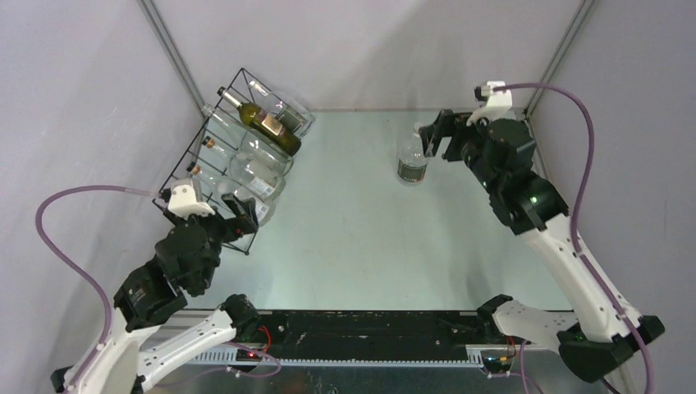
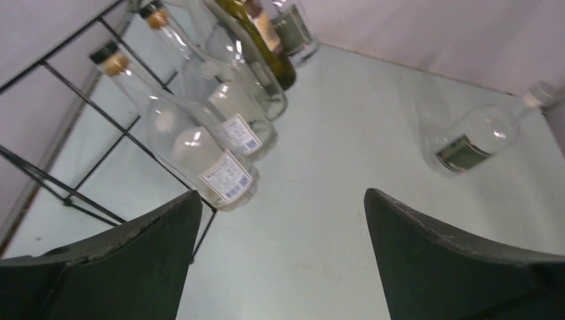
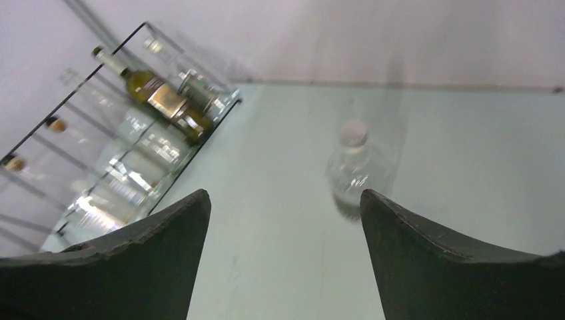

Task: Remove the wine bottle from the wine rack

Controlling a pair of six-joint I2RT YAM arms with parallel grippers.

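The black wire wine rack (image 1: 183,160) stands at the back left with several bottles lying in it, among them a dark green wine bottle (image 1: 271,125) with a gold label and clear corked bottles (image 2: 200,157). A clear bottle (image 1: 412,160) stands upright on the table at the back right. My right gripper (image 1: 433,135) hangs open just to the right of it. In the right wrist view the clear bottle (image 3: 353,167) sits beyond the fingertips, apart from them, and the right gripper (image 3: 284,192) holds nothing. My left gripper (image 1: 234,215) is wide open and empty at the rack's near corner.
Grey walls close in the table at the back and both sides. The rack's wires (image 2: 73,91) run close to my left finger (image 2: 153,253). Purple cables loop from both wrists. The black base rail (image 1: 369,328) lies along the near edge.
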